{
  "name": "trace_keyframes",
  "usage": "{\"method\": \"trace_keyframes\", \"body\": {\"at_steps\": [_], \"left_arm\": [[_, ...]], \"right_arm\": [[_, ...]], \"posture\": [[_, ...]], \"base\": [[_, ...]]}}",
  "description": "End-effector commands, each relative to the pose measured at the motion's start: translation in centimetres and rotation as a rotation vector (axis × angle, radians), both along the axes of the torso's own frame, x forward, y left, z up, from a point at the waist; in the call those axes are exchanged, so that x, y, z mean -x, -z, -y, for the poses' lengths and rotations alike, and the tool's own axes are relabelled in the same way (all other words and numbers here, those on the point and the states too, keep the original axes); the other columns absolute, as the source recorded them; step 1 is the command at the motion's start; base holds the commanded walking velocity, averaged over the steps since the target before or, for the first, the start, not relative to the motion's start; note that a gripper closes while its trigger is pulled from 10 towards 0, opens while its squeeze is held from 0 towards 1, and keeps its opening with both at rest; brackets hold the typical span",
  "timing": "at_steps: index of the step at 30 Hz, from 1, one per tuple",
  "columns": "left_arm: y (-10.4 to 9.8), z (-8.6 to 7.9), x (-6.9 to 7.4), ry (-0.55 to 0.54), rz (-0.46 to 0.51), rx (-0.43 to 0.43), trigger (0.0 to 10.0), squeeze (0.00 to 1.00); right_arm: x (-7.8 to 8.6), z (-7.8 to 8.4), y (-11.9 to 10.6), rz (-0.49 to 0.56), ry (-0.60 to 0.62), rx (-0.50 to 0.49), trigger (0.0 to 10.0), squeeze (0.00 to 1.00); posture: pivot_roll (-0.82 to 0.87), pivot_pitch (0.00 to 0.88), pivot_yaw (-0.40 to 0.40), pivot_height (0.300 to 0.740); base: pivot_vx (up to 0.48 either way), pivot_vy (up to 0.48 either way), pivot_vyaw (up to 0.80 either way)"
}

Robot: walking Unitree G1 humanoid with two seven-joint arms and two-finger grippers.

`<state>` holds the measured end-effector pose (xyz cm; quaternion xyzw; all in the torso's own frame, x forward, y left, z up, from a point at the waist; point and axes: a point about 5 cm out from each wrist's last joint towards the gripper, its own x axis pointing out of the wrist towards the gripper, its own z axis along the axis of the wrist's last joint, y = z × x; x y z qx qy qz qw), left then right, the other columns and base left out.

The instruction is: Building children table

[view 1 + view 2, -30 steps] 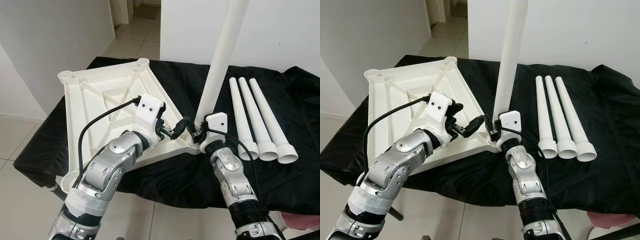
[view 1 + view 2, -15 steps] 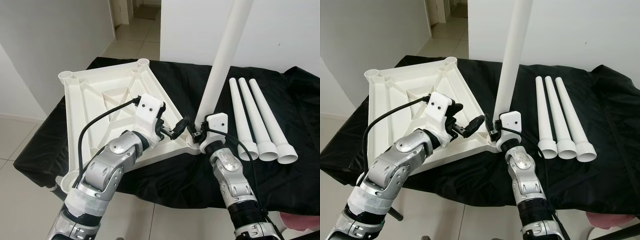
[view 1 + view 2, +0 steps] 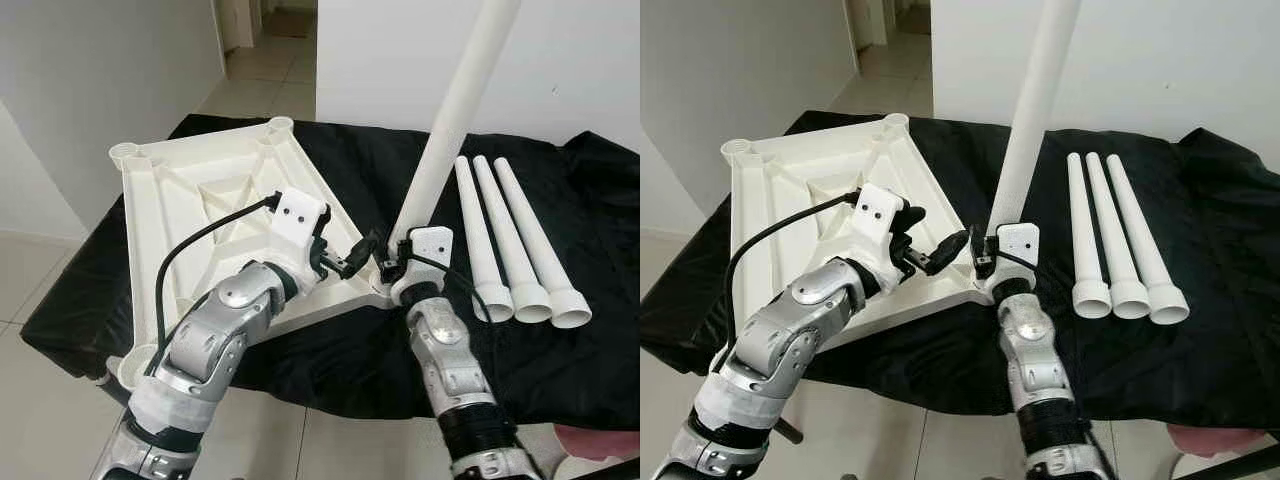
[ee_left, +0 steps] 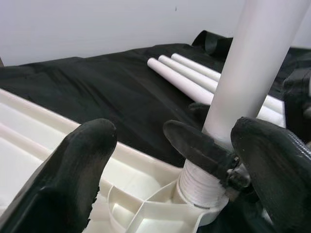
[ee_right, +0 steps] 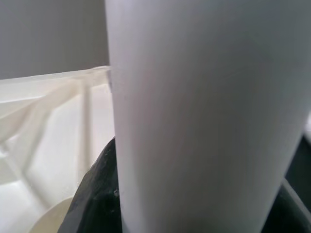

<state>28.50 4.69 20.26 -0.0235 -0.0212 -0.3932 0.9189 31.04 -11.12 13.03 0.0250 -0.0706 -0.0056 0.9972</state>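
The white plastic tabletop (image 3: 200, 190) lies upside down on the black-draped table, one side raised. A long white leg (image 3: 450, 120) stands in the socket at its near right corner, leaning to the right at the top. My right gripper (image 3: 388, 265) is shut on the leg's lower end, just above the socket. My left gripper (image 3: 355, 258) is open over the same corner, fingers (image 4: 73, 170) spread either side of the leg's threaded base (image 4: 199, 177) without touching it. In the right wrist view the leg (image 5: 204, 116) is very close, with the tabletop (image 5: 48, 121) behind it.
Three more white legs (image 3: 510, 240) lie side by side on the black cloth (image 3: 560, 380) to the right, wide ends toward me. The table's front edge runs just below my arms, with tiled floor (image 3: 40, 400) beneath and a white wall behind.
The leg's top has leaned further to the right while its base stays at the corner socket. My right forearm has shifted slightly left. The left gripper holds its place.
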Motion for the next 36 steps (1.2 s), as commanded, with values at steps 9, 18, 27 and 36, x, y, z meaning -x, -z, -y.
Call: {"method": "trace_keyframes", "body": {"at_steps": [9,18,27,36], "left_arm": [[0.0,0.3,0.3,0.058,0.006,0.008,10.0,0.0],[0.1,0.2,0.2,0.047,0.005,0.013,10.0,0.0],[0.1,0.3,0.3,0.048,0.0,0.019,10.0,0.0],[0.2,0.3,0.2,0.048,0.001,0.016,10.0,0.0]], "right_arm": [[1.0,-1.7,1.7,-0.061,0.01,0.003,10.0,0.0],[1.0,-1.8,1.7,-0.065,0.036,0.009,10.0,0.0],[0.9,-0.9,2.0,-0.102,0.181,0.013,10.0,0.0],[0.7,0.0,2.4,-0.123,0.242,0.004,10.0,0.0]], "posture": [[-0.02,0.0,-0.001,0.74],[-0.02,0.0,-0.007,0.74],[-0.03,0.011,-0.006,0.74],[-0.03,0.0,-0.01,0.74]], "base": [[0.0,0.0,0.0],[0.0,0.0,0.0],[0.0,0.0,0.0],[0.0,0.0,0.0]]}}
